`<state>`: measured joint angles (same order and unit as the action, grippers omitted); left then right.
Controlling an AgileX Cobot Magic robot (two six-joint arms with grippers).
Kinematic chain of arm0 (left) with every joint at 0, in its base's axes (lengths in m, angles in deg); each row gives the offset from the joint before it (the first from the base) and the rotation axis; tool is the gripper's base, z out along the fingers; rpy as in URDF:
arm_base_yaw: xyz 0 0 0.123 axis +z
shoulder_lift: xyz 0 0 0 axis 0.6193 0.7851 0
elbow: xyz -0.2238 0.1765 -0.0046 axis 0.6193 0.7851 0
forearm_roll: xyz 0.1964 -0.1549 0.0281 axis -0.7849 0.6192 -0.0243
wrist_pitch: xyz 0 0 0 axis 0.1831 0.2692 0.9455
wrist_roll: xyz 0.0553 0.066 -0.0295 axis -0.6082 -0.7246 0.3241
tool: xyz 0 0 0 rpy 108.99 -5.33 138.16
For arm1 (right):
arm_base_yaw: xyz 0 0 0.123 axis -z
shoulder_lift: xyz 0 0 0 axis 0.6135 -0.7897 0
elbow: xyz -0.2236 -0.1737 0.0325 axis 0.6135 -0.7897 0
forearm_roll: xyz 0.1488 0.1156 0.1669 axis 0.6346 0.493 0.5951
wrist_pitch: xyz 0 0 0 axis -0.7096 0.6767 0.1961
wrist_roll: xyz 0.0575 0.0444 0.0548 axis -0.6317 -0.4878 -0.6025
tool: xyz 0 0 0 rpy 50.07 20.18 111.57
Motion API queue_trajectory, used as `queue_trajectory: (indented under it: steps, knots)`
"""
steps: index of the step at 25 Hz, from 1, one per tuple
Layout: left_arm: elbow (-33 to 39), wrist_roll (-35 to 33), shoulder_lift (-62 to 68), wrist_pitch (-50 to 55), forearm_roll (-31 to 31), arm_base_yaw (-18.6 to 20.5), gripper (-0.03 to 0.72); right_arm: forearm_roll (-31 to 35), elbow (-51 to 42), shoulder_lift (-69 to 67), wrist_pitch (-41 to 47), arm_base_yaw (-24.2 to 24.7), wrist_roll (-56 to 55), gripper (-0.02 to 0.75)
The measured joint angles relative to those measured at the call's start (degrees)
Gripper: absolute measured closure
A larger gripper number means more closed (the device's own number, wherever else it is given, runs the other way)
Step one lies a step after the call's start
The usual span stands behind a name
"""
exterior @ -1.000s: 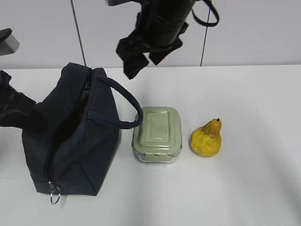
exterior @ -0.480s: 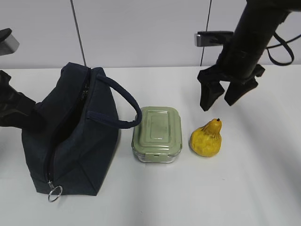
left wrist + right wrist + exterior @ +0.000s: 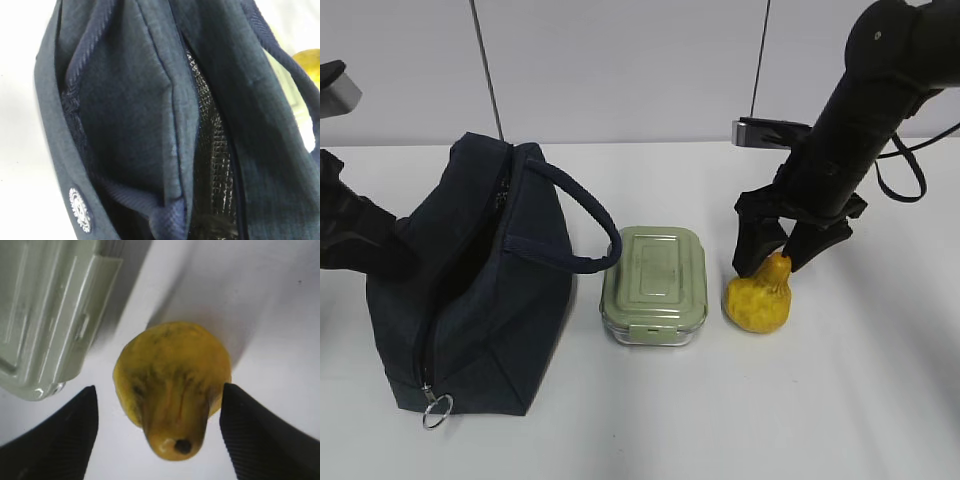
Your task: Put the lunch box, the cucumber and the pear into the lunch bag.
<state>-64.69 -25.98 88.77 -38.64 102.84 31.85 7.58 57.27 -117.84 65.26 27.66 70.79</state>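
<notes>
Pear [image 3: 757, 303] between spread right tool [image 3: 776, 252] fingers, beside lunch box [image 3: 654, 285].

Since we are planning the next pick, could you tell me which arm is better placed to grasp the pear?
The right. Its right gripper is open with the fingers on either side of the pear. The left arm is at the lunch bag, far from it.

Landmark: lunch box [image 3: 654, 285].
- Right of lunch box: pear [image 3: 758, 296] just beside, narrow strip of bare table [image 3: 840, 400] between them.
- Right gripper [image 3: 777, 248] straddles pear neck, fingers [image 3: 60, 437] apart, gap each side.
- Left of lunch box: lunch bag [image 3: 470, 290] close, its handle [image 3: 575, 225] arching over box's left edge.
- Bag mouth slit narrow.
- In front of lunch box: table bare.
</notes>
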Motion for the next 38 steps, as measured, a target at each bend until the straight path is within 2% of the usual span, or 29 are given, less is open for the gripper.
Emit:
queue_trajectory:
  steps: [4, 5, 8, 10, 13, 16, 20, 22, 24, 28, 30, 35, 38]
  knots:
    - [0.0, 0.0, 0.0, 0.0, 0.0, 0.0, 0.704, -0.5, -0.03, -1.17, 0.22, 0.0, 0.13, 0.186]
    - [0.0, 0.0, 0.0, 0.0, 0.0, 0.0, 0.704, -0.94, -0.03, -1.17, 0.47, 0.0, 0.03, 0.234]
    - [0.0, 0.0, 0.0, 0.0, 0.0, 0.0, 0.704, -2.3, -0.03, -1.17, 1.1, 0.0, -0.41, 0.445]
    - [0.0, 0.0, 0.0, 0.0, -0.02, 0.0, 0.704, -2.54, -0.03, -0.92, 1.34, 0.0, -0.67, 0.502]
    - [0.0, 0.0, 0.0, 0.0, -0.02, 0.0, 0.704, -3.09, -0.14, 1.89, 1.08, 0.09, -1.06, 0.511]
    - [0.0, 0.0, 0.0, 0.0, -0.02, 0.0, 0.704, -0.06, 0.68, 8.22, 0.56, 0.09, -0.05, 0.512]
    - [0.0, 0.0, 0.0, 0.0, -0.06, 0.0, 0.704, 14.62, 4.38, 14.38, 0.35, -1.98, 8.7, 0.514]
    - [0.0, 0.0, 0.0, 0.0, -0.06, 0.0, 0.704, 21.36, 6.62, 15.13, 0.12, -5.6, 13.07, 0.514]
    - [0.0, 0.0, 0.0, 0.0, -0.06, 0.0, 0.704, 23.8, 7.96, 14.99, -1.95, -10.19, 15.51, 0.514]
    - [0.0, 0.0, 0.0, 0.0, -0.06, 0.0, 0.704, 25.04, 9.68, 12.25, -8.35, -18.68, 18.5, 0.514]
    - [0.0, 0.0, 0.0, 0.0, -0.06, 0.0, 0.704, 25.28, 10.52, 10.3, -10.75, -21.12, 19.1, 0.514]
    - [0.0, 0.0, 0.0, 0.0, -0.06, 0.02, 0.704, 24.83, 12.43, 3.77, -13.38, -22.23, 19.58, 0.514]
    - [0.0, 0.0, 0.0, 0.0, -0.08, 0.02, 0.704, 21.23, 12.54, 0.97, -13.16, -22.23, 19.0, 0.514]
